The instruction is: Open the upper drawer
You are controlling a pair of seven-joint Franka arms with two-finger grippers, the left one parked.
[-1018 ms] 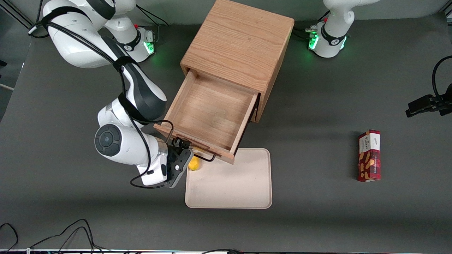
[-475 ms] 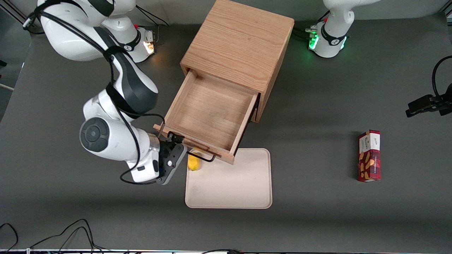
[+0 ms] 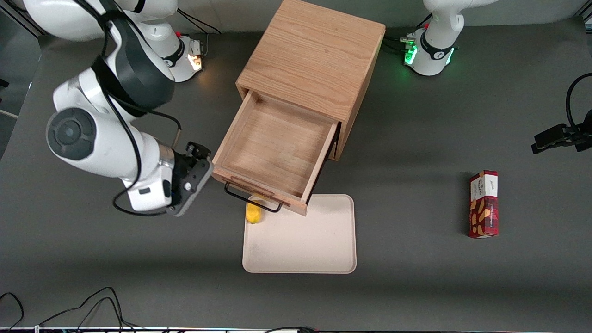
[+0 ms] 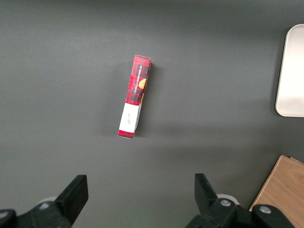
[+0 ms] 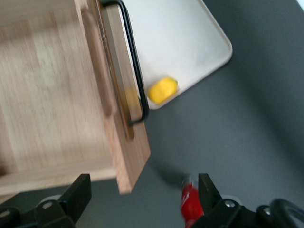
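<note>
The upper drawer (image 3: 259,187) stands pulled far out of the oak cabinet (image 3: 314,55), and its bare wooden floor shows. Its thin black wire handle (image 3: 252,200) hangs free on the front panel. My gripper (image 3: 200,151) hovers beside the drawer's corner, toward the working arm's end, apart from the handle. In the right wrist view the gripper (image 5: 142,194) is open with dark table and a small red bottle between its fingers. The drawer front (image 5: 118,95) and the handle (image 5: 135,71) lie just ahead of it.
A cream tray (image 3: 300,240) lies in front of the drawer, with a small yellow object (image 3: 253,213) on its corner below the handle. A red snack box (image 3: 483,203) lies toward the parked arm's end. Cables run along the table's near edge.
My gripper has left the black handle and swung away sideways toward the working arm's end, also up, nearer to the front camera. The drawer has stayed open in place.
</note>
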